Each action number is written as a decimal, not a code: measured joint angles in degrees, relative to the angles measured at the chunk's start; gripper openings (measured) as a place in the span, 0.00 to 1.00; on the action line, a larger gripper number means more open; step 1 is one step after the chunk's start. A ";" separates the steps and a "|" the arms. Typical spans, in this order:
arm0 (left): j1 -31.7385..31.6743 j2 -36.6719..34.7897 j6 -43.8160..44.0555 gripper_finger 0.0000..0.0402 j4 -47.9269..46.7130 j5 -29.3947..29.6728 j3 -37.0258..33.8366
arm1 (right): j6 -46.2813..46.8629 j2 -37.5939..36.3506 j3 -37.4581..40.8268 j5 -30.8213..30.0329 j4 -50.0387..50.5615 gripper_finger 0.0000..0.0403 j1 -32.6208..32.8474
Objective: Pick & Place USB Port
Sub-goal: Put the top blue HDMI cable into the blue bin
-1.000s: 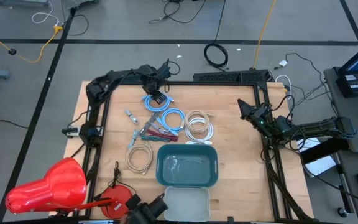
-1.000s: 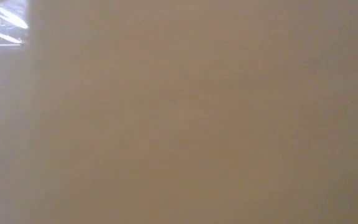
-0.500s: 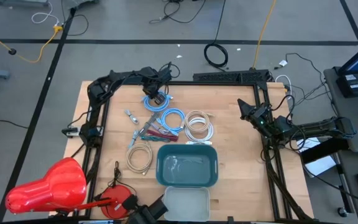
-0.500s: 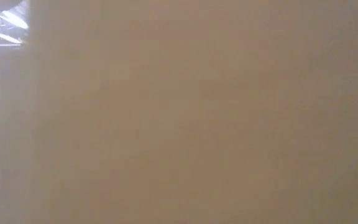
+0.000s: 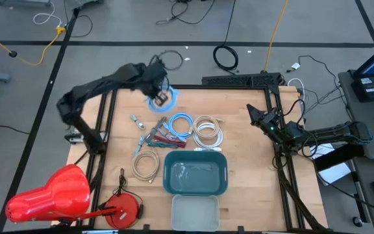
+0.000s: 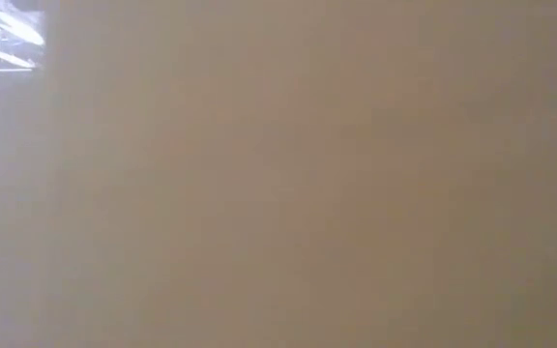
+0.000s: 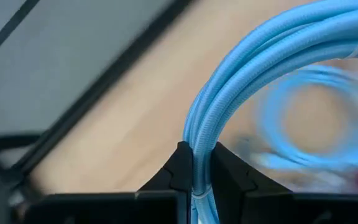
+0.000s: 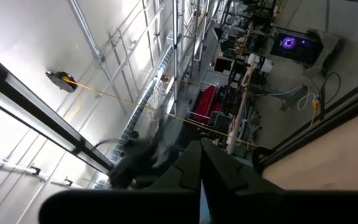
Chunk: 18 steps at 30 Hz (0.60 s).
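We saw the left end effector (image 5: pixel 159 91) pinching a coiled light-blue braided cable (image 5: pixel 162 98), lifted above the wooden desk (image 5: pixel 245 182) beyond the teal rectangular plastic bin (image 5: pixel 195 173). Another blue coil (image 5: pixel 180 125) and a white coil (image 5: pixel 207 130) lay between them. The right end effector (image 5: pixel 255 115), pressed together, waited beside the bin's right.

A teal rectangular plastic bin (image 5: pixel 195 173) sits by the near edge of the wooden table (image 5: pixel 252 162), with a pale grey rectangular tray (image 5: pixel 195 212) just in front of it. A red desk lamp (image 5: pixel 49 195) overlaps the table's near left corner.
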<state>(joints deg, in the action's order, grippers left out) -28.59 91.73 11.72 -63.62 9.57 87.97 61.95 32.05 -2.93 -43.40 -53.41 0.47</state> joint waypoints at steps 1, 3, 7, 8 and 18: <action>3.19 -1.48 0.51 0.08 0.30 -0.60 0.02 | -0.01 0.03 0.00 0.01 0.01 0.00 0.00; 10.20 -3.11 2.31 0.08 0.52 -1.63 0.10 | -0.01 0.03 0.00 0.00 -0.07 0.00 0.00; 23.51 -2.69 7.16 0.08 2.41 -2.16 0.06 | 0.07 0.03 0.01 0.00 -0.10 0.00 0.00; 26.51 -1.93 7.92 0.08 3.96 -2.52 0.06 | 0.20 0.03 0.01 -0.05 -0.10 0.00 0.00; 34.77 8.93 10.31 0.08 17.78 -12.98 -0.03 | 0.36 0.48 0.00 -0.44 0.12 0.00 0.00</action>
<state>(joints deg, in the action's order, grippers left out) 6.17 100.65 22.04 -45.84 -3.41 87.94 62.30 32.53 -2.93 -43.84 -53.29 0.47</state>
